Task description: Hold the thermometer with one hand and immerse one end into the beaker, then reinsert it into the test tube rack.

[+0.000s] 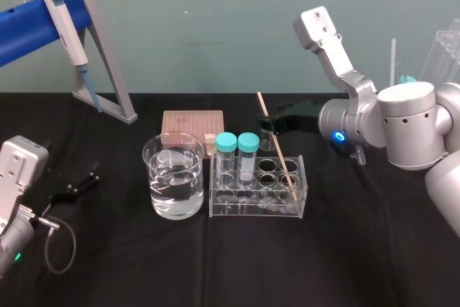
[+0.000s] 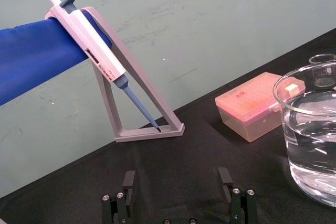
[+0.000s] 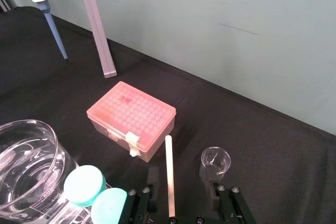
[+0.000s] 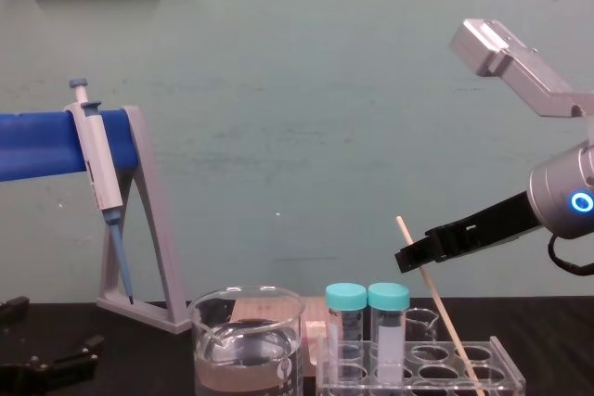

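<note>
The thermometer (image 1: 277, 141), a thin beige rod, leans in a right-hand hole of the clear test tube rack (image 1: 295, 206), its top tilted toward the back. My right gripper (image 1: 272, 118) reaches in from the right at the rod's upper part. In the right wrist view the thermometer (image 3: 169, 177) runs between the gripper's (image 3: 181, 184) fingers, nearer one finger, with a gap on both sides. The chest view shows the black gripper (image 4: 410, 257) level with the rod (image 4: 436, 308). The large beaker (image 1: 175, 176), partly filled with water, stands just left of the rack. My left gripper (image 2: 177, 182) rests open at the table's left.
Two teal-capped tubes (image 1: 237, 150) stand in the rack's left holes. A small glass beaker (image 3: 215, 162) and a pink tip box (image 1: 192, 129) sit behind the rack. At the back left, a white-and-blue pipette (image 1: 65, 23) hangs on a grey stand (image 1: 108, 70).
</note>
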You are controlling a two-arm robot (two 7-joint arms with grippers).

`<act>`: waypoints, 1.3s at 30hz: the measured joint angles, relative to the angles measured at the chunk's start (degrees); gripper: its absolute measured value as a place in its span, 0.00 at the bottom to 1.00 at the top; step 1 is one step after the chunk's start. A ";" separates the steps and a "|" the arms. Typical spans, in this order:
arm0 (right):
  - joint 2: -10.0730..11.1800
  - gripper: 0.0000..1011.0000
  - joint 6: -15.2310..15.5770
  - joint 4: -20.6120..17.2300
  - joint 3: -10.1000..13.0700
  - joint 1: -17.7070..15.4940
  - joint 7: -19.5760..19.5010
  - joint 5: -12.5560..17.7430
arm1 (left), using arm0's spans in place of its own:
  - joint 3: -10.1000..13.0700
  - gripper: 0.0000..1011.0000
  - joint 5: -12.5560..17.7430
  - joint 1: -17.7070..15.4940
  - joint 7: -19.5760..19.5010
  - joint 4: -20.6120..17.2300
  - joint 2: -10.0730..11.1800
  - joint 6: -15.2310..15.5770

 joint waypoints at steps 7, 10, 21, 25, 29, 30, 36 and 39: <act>0.01 0.36 -0.03 -0.04 0.00 0.00 -0.06 0.01 | 0.00 0.99 0.00 0.00 0.00 0.00 0.00 0.00; 0.01 0.26 -0.03 -0.04 0.00 0.00 -0.07 0.01 | 0.00 0.99 0.00 0.00 0.00 0.00 0.00 0.00; 0.00 0.05 -0.03 -0.04 0.00 0.00 -0.06 0.03 | 0.00 0.99 0.00 0.00 0.00 0.00 0.00 0.00; 0.00 0.05 -0.03 -0.04 0.00 0.00 -0.07 0.03 | 0.00 0.99 0.00 0.00 0.00 0.00 0.00 0.00; 0.00 0.05 -0.03 -0.03 0.00 0.00 -0.07 0.02 | 0.00 0.99 0.00 0.00 0.00 0.00 0.00 0.00; 0.00 0.05 -0.03 -0.03 0.00 0.00 -0.07 0.02 | 0.00 0.99 0.00 0.00 0.00 0.00 0.00 0.00; 0.04 0.05 -2.27 -1.18 1.74 -1.60 -0.02 -0.23 | 0.00 0.99 0.00 0.00 0.00 0.00 0.00 0.00; -0.06 0.05 -3.21 -2.24 3.19 -2.64 -0.03 0.10 | 0.00 0.99 0.00 0.00 0.00 0.00 0.00 0.00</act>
